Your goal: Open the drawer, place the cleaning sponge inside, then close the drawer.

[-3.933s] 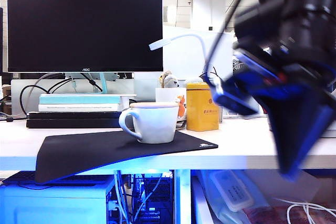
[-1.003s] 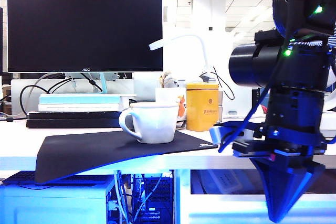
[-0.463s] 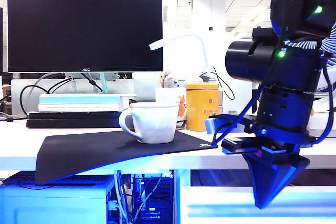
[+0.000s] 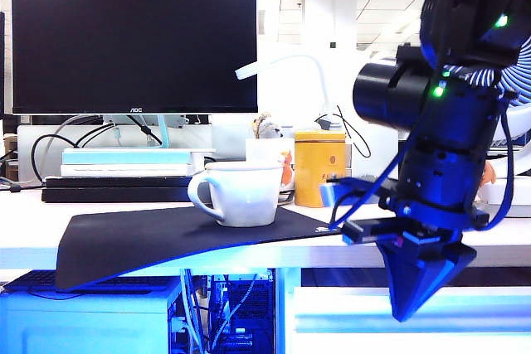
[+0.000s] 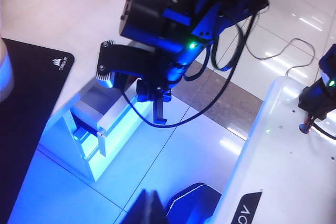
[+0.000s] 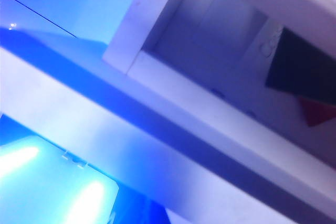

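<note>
Right gripper point(image 4: 412, 308) pinched shut on nothing, pointing down at the right of the desk point(image 4: 33, 238), its tip at the blue-lit drawer point(image 4: 348, 321) front, which stands pulled out below the desk edge. Left gripper point(image 5: 149, 208) barely in its own wrist view, held well back and above; shut on nothing. Cleaning sponge nowhere visible. White cup point(image 4: 241, 193) on black mat point(image 4: 133, 238), yellow tin point(image 4: 319, 168) behind.

The white desk point(image 4: 124, 248) carries a black mouse mat point(image 4: 149, 238) overhanging its front edge, a yellow-orange tin canister point(image 4: 319, 168), stacked books point(image 4: 124, 173) and a monitor point(image 4: 133, 39). 1 white cup point(image 4: 241, 193) stands on the mat.
</note>
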